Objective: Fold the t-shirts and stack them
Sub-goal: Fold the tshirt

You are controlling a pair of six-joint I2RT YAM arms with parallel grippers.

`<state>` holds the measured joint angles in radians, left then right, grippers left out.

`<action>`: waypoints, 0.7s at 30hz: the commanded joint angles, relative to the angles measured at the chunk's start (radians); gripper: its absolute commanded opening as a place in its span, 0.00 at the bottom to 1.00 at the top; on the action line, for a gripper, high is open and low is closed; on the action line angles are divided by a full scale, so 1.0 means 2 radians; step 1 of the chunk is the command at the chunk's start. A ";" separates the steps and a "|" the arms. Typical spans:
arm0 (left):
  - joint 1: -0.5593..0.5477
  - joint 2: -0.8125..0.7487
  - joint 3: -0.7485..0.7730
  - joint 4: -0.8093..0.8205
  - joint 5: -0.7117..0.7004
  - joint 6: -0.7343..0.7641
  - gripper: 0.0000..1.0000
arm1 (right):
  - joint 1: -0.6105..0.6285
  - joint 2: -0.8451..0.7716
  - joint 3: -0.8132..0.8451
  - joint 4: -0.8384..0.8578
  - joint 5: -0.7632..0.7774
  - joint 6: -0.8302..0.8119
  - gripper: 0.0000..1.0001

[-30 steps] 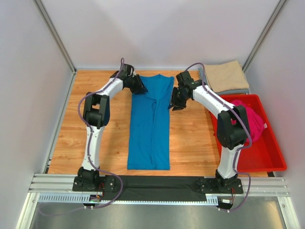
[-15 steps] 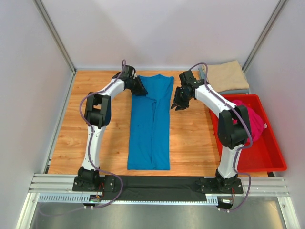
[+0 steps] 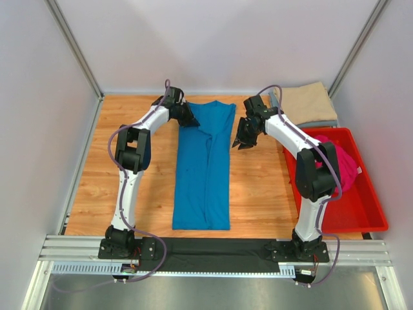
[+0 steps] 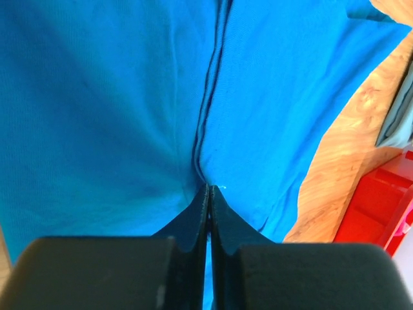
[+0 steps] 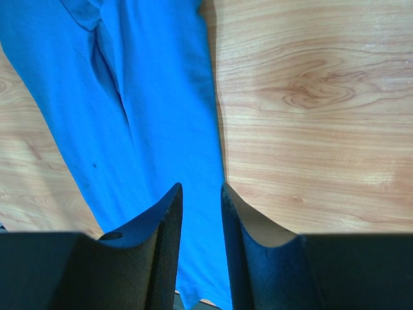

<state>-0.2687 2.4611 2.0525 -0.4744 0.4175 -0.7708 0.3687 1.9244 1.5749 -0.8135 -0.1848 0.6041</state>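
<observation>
Bright blue cloth t-shirt (image 3: 205, 169) lies flat, centre, sides folded in; crosswise folds remain. Left gripper (image 4: 208, 190): fingers together, apparently pinching a crease inside the shirt. Right gripper (image 5: 201, 194): narrowly parted, empty. Tan t-shirt (image 3: 306, 103) folded; magenta t-shirt (image 3: 345, 165) waits in red plastic bin (image 3: 361, 216).

Soft, even light from above. The overhead view is sharp throughout; the arms (image 3: 127, 187) cast only faint, short shadows on the desk (image 3: 258, 187). In the wrist views the left gripper (image 4: 208, 188) and right gripper (image 5: 201, 187) loom dark and slightly blurred, while the blue shirt (image 4: 97, 97) shows crisp weave; the desk carries mild sheen.
</observation>
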 commanded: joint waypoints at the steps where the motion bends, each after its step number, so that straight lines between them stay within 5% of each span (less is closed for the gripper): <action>1: -0.005 -0.030 0.018 0.008 -0.006 -0.007 0.02 | -0.003 -0.018 -0.004 0.006 -0.004 -0.008 0.32; 21: -0.027 -0.086 -0.041 0.006 -0.071 0.003 0.00 | -0.010 -0.020 -0.029 0.015 -0.013 -0.002 0.31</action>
<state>-0.3141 2.3589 1.9938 -0.4763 0.3122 -0.7757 0.3523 1.9244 1.5204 -0.8082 -0.1944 0.6044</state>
